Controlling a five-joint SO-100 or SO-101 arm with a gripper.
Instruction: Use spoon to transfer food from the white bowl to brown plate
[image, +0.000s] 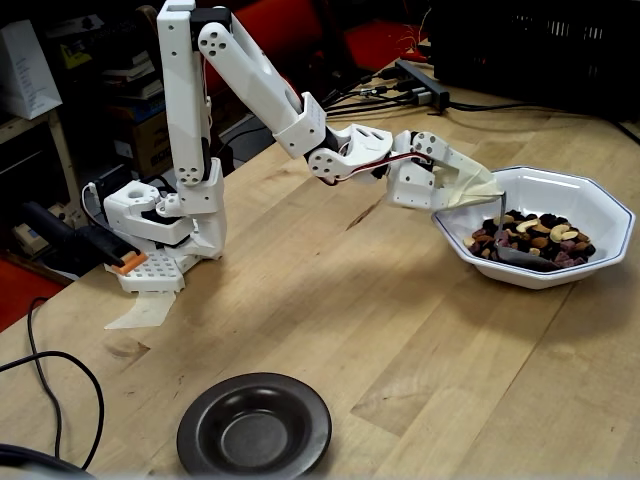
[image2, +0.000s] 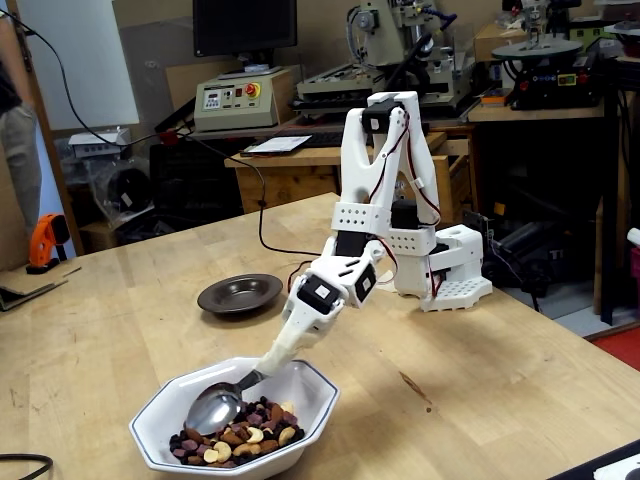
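Observation:
The white bowl (image: 585, 205) (image2: 160, 420) holds the food (image: 535, 236) (image2: 235, 435), mixed nuts and dark dried fruit. My gripper (image: 490, 190) (image2: 268, 362) is shut, with the spoon at its tip, and reaches over the bowl's rim. The spoon (image: 520, 255) (image2: 212, 407) points down into the bowl, its shiny oval bowl resting at the edge of the food pile. No food shows on it in either fixed view. The brown plate (image: 254, 425) (image2: 240, 294) sits empty on the table, away from the bowl.
The arm's white base (image: 165, 225) (image2: 450, 265) stands on the wooden table. A black cable (image: 50, 385) loops at the table's corner. A power strip (image: 420, 85) with cables lies behind the arm. Benches with machines stand beyond the table.

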